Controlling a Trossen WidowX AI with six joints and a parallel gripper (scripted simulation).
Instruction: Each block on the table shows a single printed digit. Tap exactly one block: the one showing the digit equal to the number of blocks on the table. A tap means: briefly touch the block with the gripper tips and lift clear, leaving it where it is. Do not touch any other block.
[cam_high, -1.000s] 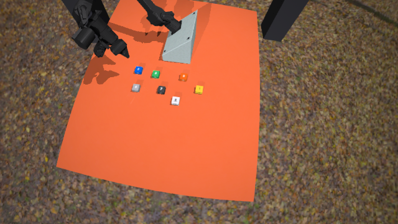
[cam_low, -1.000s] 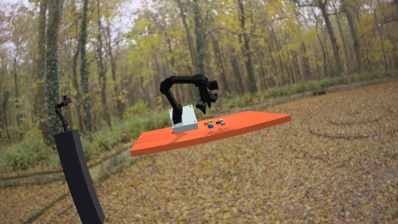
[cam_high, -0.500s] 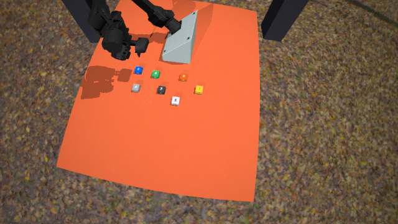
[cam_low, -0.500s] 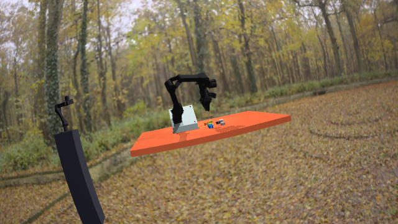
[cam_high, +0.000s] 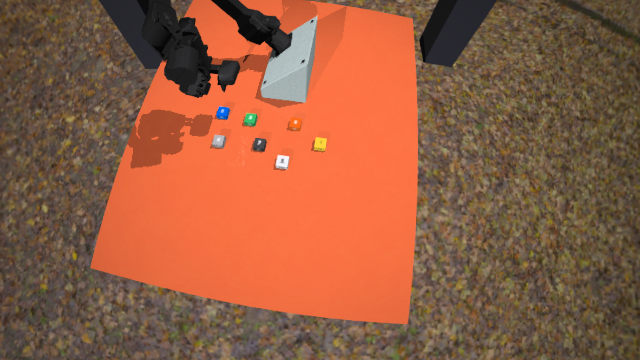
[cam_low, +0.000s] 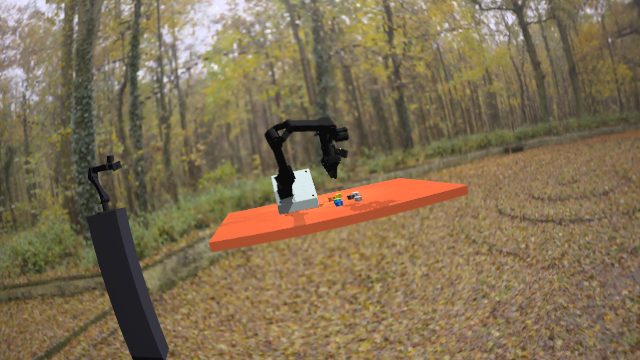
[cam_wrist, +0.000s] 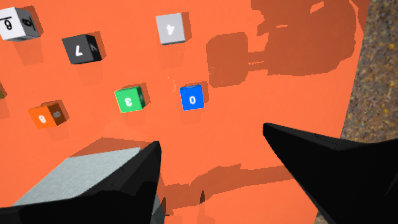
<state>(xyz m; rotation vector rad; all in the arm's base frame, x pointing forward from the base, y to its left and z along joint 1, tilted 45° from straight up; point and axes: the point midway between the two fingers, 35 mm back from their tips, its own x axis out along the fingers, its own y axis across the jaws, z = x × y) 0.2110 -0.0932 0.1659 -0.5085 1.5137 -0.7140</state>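
My gripper (cam_low: 333, 175) (cam_wrist: 212, 136) is open and empty, pointing down high above the table. In the wrist view a blue block (cam_high: 223, 113) (cam_wrist: 192, 98) showing 0 lies beyond the gap between the fingertips. A green block (cam_high: 250, 119) (cam_wrist: 129, 100) shows 3, a light grey block (cam_high: 218, 141) (cam_wrist: 171, 29) shows 4, and a black block (cam_high: 259, 145) (cam_wrist: 80, 50) shows 7. An orange block (cam_high: 295, 124) (cam_wrist: 44, 117) seems to show 8. A white block (cam_high: 282, 162) (cam_wrist: 15, 24) has an underlined digit, 6 or 9. A yellow block (cam_high: 320, 144) has an unreadable digit.
The grey wedge-shaped base (cam_high: 290, 70) (cam_low: 302, 187) (cam_wrist: 85, 172) stands behind the blocks, with the arm mounted on it. The orange table (cam_high: 300, 240) (cam_low: 410, 192) has its side edge near the gripper. Dark posts (cam_high: 457, 30) (cam_low: 125, 280) stand away from the table.
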